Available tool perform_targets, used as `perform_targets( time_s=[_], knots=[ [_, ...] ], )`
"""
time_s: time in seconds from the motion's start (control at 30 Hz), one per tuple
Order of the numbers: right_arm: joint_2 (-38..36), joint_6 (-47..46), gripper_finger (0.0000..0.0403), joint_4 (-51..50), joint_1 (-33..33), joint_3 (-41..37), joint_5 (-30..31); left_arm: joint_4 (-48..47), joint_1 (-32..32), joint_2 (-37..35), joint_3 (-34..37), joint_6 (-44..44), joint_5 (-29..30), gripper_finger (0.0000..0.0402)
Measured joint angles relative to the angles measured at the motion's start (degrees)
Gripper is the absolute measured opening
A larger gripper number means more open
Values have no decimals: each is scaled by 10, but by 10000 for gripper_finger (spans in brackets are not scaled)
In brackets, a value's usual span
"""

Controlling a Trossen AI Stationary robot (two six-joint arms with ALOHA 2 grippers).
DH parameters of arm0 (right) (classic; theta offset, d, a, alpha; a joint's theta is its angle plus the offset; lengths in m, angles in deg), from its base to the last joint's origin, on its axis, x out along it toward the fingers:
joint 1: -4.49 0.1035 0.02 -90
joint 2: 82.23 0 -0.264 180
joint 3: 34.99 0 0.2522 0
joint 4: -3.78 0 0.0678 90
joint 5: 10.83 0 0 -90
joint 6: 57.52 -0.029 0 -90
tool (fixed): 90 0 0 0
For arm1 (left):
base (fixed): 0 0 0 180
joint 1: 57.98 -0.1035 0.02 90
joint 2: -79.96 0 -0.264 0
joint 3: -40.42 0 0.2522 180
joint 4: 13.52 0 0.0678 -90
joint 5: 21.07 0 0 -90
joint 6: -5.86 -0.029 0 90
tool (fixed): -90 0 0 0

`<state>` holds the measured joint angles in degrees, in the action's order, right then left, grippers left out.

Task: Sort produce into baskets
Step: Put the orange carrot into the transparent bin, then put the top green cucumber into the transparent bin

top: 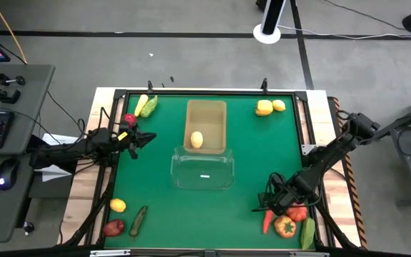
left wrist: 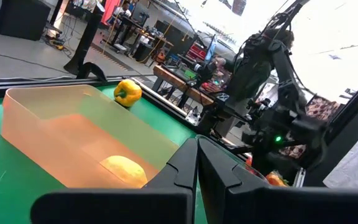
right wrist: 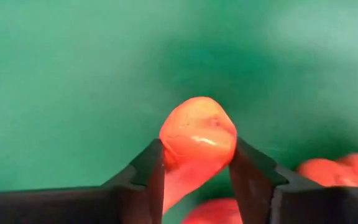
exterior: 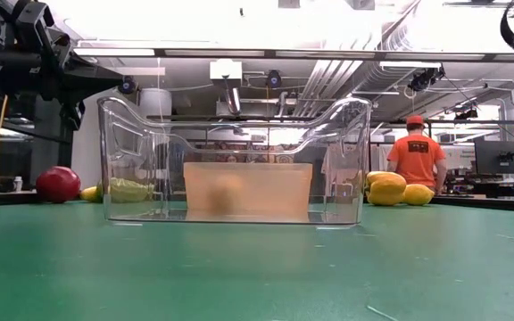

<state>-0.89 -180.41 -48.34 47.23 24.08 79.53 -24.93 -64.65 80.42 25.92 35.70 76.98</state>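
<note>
A tan bin (top: 205, 125) holds one lemon (top: 197, 139); a clear bin (top: 203, 171) stands just in front of it. My right gripper (top: 268, 208) is near the table's near right corner, shut on a red-orange carrot (right wrist: 197, 140), beside a tomato (top: 297, 213), an orange pepper (top: 285, 227) and a green cucumber (top: 307, 234). My left gripper (top: 147, 138) is shut and empty, left of the tan bin; its joined fingers show in the left wrist view (left wrist: 197, 165). My right gripper pinches the carrot's thick end (right wrist: 194, 149) between its two fingers, one on each side. The fingers slant down from the table's right side and lie across the carrot. The rest of the carrot (top: 266, 223) trails toward the near edge; whether it is lifted I cannot tell.
At the far left lie a red fruit (top: 129, 119), a banana (top: 141, 106) and a cucumber (top: 150, 107). At the far right lie a yellow pepper (top: 264, 108) and a lemon (top: 279, 106). At the near left lie a lemon (top: 118, 205), a potato (top: 113, 228) and a cucumber (top: 138, 220).
</note>
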Motion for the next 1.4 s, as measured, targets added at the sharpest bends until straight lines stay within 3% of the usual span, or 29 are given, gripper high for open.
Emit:
perform_targets(
  time_s=[0.2, 0.33, 0.4, 0.5, 0.6, 0.77, 0.87, 1.03, 1.2, 1.3, 1.4],
  knots=[
    [-70, 109, 122, -98, -13, 102, 217, 0, 0, 0, 0, 0, 0, 1],
    [-99, 289, 121, -110, -36, 174, 392, 0, 0, 0, 0, 0, 0, 1],
    [-102, 396, 120, -91, -61, 201, 426, 0, 0, 0, 0, 0, 0, 1],
    [-97, 559, 120, -15, -117, 211, 415, 0, 0, 0, 0, 0, 0, 1],
    [-78, 700, 120, 91, -176, 204, 364, 0, 0, 0, 0, 0, 0, 1],
    [-23, 821, 134, 186, -254, 202, 251, 0, 0, 0, 0, 0, 0, 1],
    [15, 894, 162, 194, -279, 202, 232, 0, 0, 0, 0, 0, 0, 1],
    [62, 931, 232, 198, -310, 202, 212, 0, 0, 0, 0, 0, 0, 1],
    [73, 903, 301, 211, -338, 202, 136, 0, 0, 0, 0, 0, 0, 1],
    [67, 886, 324, 236, -345, 202, 108, 0, 0, 0, 0, 0, 0, 1],
    [59, 876, 330, 270, -351, 202, 118, 0, 0, 0, 0, 0, 0, 1]
  ],
)
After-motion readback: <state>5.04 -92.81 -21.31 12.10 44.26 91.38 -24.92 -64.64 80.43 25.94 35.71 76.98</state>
